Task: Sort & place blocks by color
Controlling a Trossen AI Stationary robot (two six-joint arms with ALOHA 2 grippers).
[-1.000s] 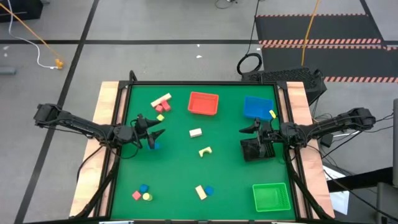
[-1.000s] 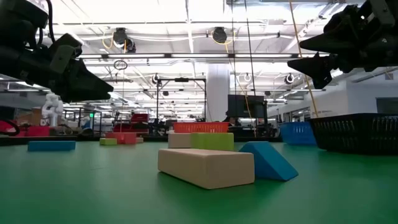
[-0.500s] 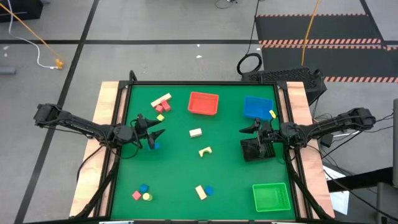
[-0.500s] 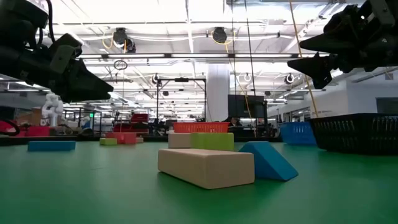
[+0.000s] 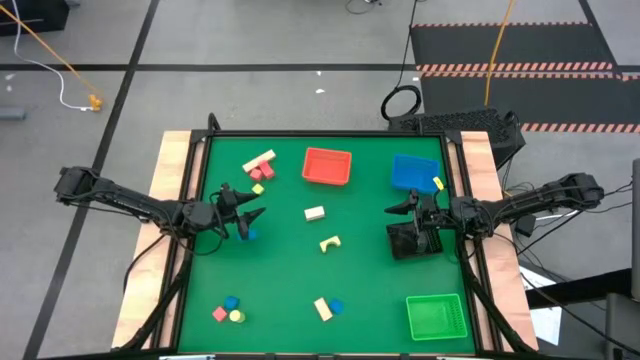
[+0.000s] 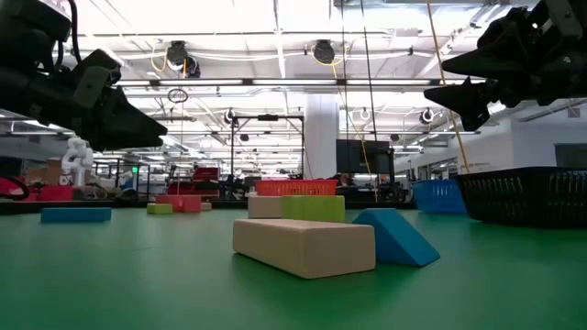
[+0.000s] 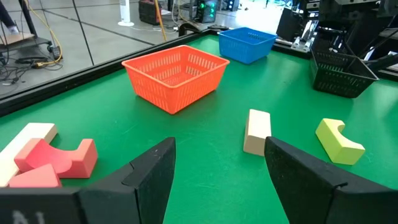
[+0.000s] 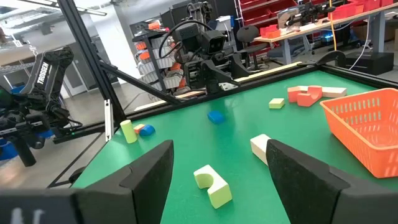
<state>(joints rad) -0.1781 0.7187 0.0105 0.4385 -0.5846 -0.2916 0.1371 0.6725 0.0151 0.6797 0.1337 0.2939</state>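
Small blocks lie scattered on the green table (image 5: 290, 270). A pale bar with red blocks (image 5: 260, 165) lies far left. A pale block (image 5: 315, 212) and a yellow-green arch (image 5: 330, 243) lie mid-table. A blue block (image 5: 248, 234) lies by the left arm. Blue, red and yellow blocks (image 5: 229, 310) lie near left. A pale bar (image 6: 303, 246) and a blue wedge (image 6: 396, 236) lie at the near edge. My left gripper (image 5: 250, 205) is open and empty above the table's left side. My right gripper (image 5: 398, 208) is open and empty beside the black tray (image 5: 412, 240).
A red tray (image 5: 327, 165) and a blue tray (image 5: 414, 172) stand at the far side. A green tray (image 5: 436, 317) stands near right. The mid-table between the two arms holds only a few blocks.
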